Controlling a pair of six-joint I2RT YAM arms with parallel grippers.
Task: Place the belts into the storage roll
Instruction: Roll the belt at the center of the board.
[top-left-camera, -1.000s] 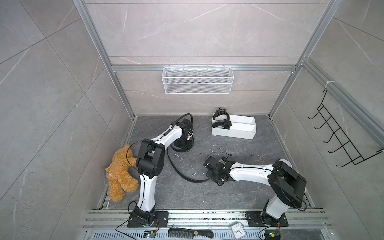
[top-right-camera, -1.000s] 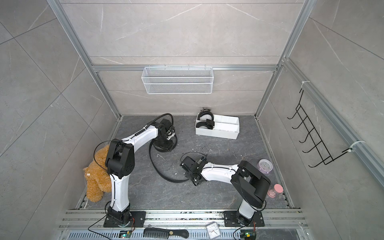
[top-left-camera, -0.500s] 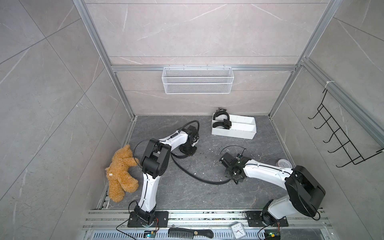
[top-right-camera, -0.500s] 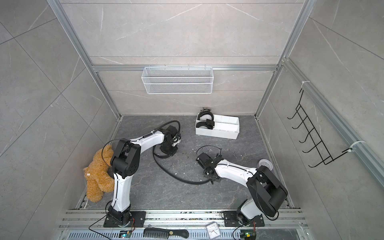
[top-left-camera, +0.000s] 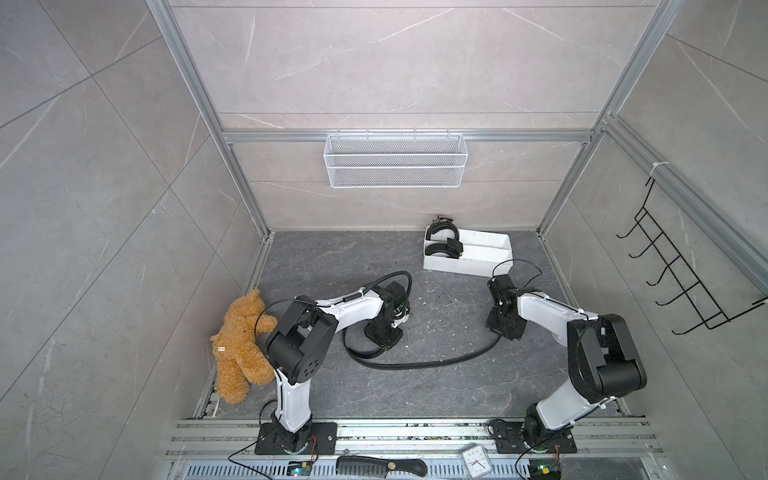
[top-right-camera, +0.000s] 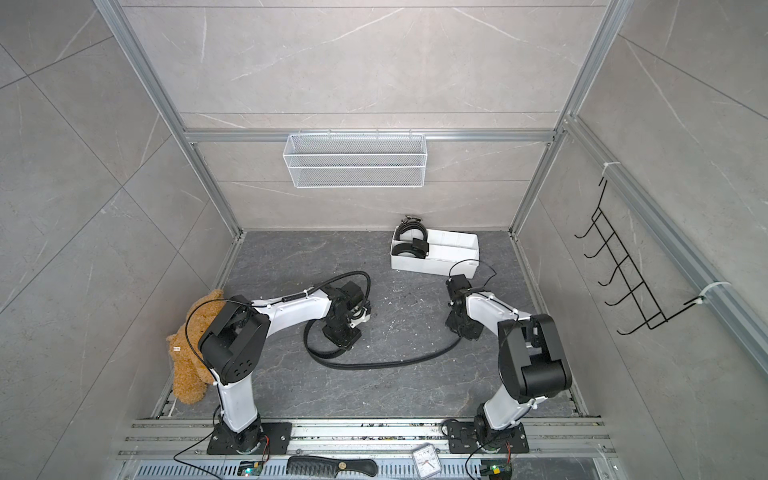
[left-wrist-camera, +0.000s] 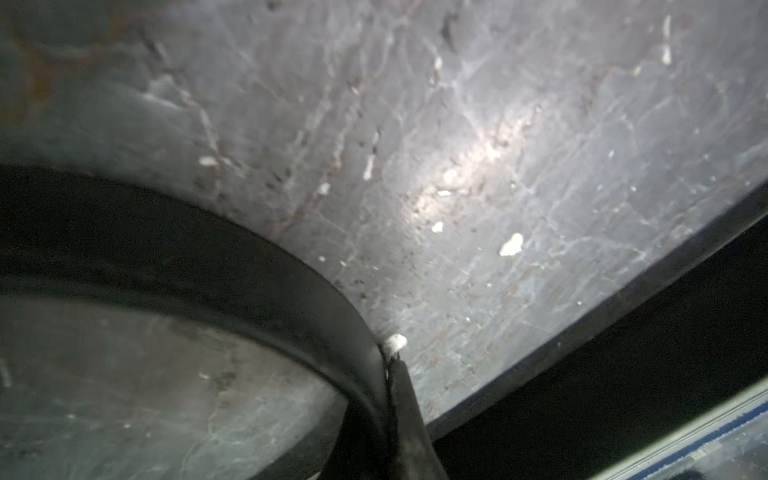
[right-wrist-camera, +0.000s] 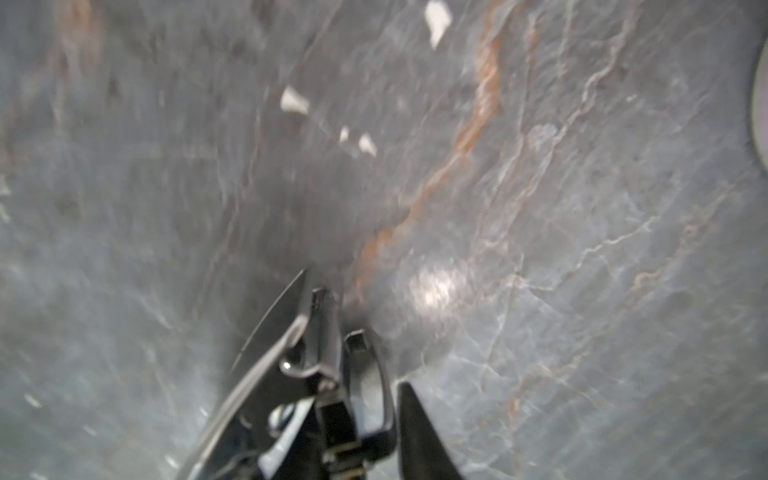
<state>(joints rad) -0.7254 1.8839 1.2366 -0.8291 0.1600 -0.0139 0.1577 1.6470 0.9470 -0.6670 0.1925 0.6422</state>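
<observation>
A long black belt (top-left-camera: 419, 365) (top-right-camera: 374, 365) lies stretched in a curve on the dark floor between my two grippers. My left gripper (top-left-camera: 380, 334) (top-right-camera: 338, 336) (left-wrist-camera: 390, 365) is shut on the belt's (left-wrist-camera: 208, 232) strap, which loops away from it. My right gripper (top-left-camera: 505, 328) (top-right-camera: 463, 330) (right-wrist-camera: 357, 374) stands over the buckle (right-wrist-camera: 328, 353) end with its jaws parted. One dark finger (right-wrist-camera: 415, 428) is clear of the buckle. The white storage roll (top-left-camera: 465, 268) (top-right-camera: 432, 266) sits at the back. Two coiled belts (top-left-camera: 442, 249) (top-right-camera: 409, 249) fill its left compartments.
A teddy bear (top-left-camera: 241, 332) lies at the left edge beside the left arm. A wire-mesh basket (top-left-camera: 395, 160) hangs on the back wall and a black hook rack (top-left-camera: 681, 282) on the right wall. A comb (top-left-camera: 380, 467) and a clock (top-left-camera: 476, 457) lie on the front rail.
The left gripper has shut on the belt and come toward the front. The right arm has swung right, drawing the belt out long, and its jaws have parted.
</observation>
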